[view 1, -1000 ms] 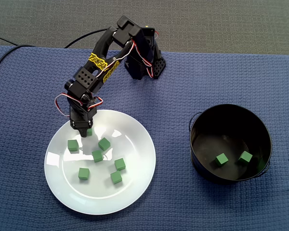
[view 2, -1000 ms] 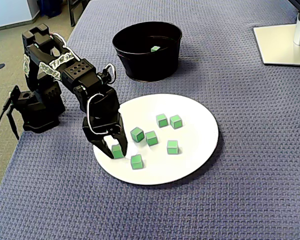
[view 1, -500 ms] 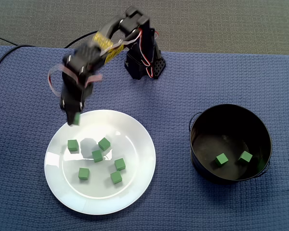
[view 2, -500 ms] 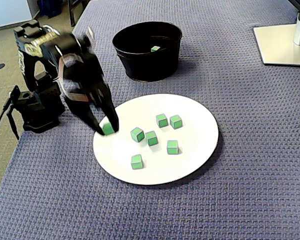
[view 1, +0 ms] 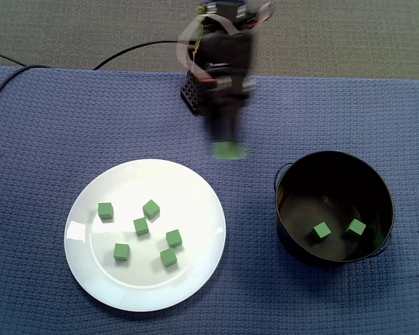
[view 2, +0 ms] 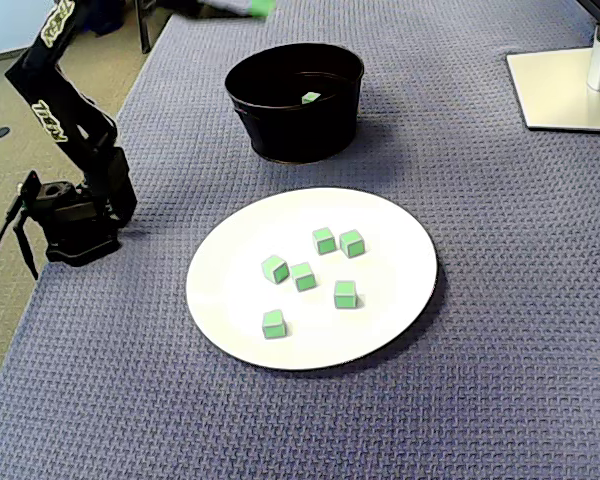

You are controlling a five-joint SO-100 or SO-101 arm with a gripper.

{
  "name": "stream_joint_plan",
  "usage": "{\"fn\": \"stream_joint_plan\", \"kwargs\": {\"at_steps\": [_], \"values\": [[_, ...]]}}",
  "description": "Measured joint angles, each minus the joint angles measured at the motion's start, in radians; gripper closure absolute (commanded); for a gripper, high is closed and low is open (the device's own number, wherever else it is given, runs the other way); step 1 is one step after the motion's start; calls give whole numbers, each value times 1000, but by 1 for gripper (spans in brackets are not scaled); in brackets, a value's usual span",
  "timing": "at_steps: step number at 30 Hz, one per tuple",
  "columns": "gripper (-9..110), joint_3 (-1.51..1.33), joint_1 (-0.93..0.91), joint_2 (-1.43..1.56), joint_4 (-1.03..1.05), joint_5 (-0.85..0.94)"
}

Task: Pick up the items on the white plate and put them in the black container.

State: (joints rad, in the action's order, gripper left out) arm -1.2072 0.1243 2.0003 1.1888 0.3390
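Gripper is pinched shut on a green cube (blurry, but it's clearly dangling off the tip), carried high between the white plate and the black container, I'd guess to clear the rim. Six more cubes wait on the plate, and two are in the container.

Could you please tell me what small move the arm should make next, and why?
Probably swing the gripper rightward in the top-down fixed view until it is over the black container. The green cube it holds hangs over the cloth between the white plate and the container, short of the rim, so opening now would likely drop it outside.
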Motion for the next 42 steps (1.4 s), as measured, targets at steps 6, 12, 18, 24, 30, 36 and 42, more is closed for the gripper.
{"fn": "stream_joint_plan", "kwargs": {"at_steps": [6, 12, 18, 24, 30, 36, 42], "values": [[102, -14, 377, -114, -60, -44], [102, -118, 468, -383, -190, -34], [102, -146, 502, -626, -238, 6], [101, -144, 518, -753, -239, 21], [85, 2, 557, -890, -103, 23], [82, 121, 555, -894, 31, 48], [78, 198, 540, -738, 169, 104]]}}
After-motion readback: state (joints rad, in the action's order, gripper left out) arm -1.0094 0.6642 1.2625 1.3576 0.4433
